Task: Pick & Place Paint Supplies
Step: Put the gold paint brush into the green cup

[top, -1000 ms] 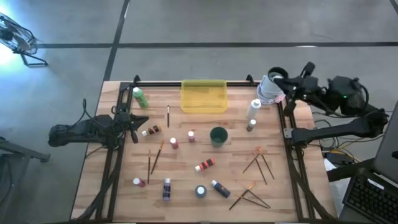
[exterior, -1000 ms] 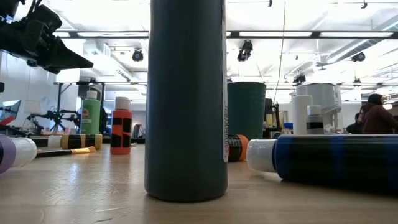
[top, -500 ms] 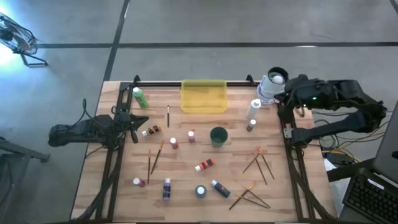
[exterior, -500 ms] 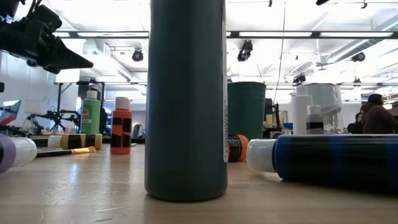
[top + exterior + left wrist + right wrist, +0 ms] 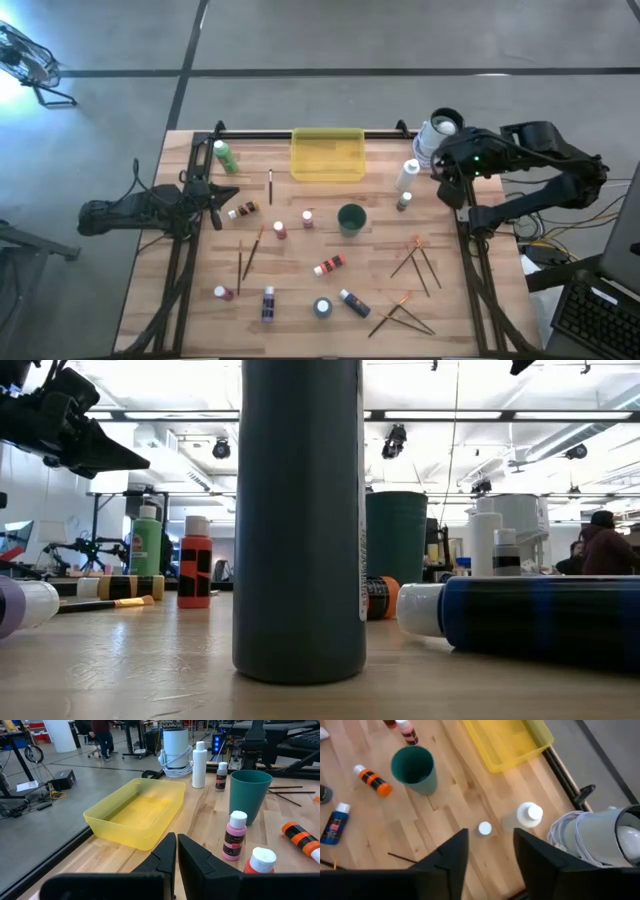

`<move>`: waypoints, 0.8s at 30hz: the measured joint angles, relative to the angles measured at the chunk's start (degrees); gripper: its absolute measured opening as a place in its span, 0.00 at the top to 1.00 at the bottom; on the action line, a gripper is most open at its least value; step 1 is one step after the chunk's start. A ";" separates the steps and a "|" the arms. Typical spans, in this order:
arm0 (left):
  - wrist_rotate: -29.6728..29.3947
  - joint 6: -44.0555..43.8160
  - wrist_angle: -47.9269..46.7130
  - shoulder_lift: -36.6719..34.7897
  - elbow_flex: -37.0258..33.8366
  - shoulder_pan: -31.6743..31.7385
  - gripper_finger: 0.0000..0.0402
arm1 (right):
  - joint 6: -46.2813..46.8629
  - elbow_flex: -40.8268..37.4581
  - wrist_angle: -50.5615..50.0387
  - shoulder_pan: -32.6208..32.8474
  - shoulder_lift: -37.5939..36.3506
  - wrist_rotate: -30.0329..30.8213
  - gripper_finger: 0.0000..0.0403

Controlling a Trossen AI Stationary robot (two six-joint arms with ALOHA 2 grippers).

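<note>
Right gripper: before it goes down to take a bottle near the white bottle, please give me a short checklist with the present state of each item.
1. Right gripper open: ok, its fingers stand apart in the right wrist view.
2. Right gripper empty: ok, nothing shows between the fingers.
3. Target in line: ok, a small white-capped bottle stands upright ahead of the gap between the fingers.
4. Neighbours clear: cannot tell; the white bottle stands close beside it and could be bumped.
5. Yellow tray free to receive: ok, it looks empty.
6. Left gripper out of the way: ok, it waits shut at the table's left side.
</note>
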 joint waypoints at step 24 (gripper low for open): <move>0.00 0.00 -0.59 0.01 0.01 0.01 0.94 | 7.03 -1.30 -0.07 0.17 0.20 -3.01 0.23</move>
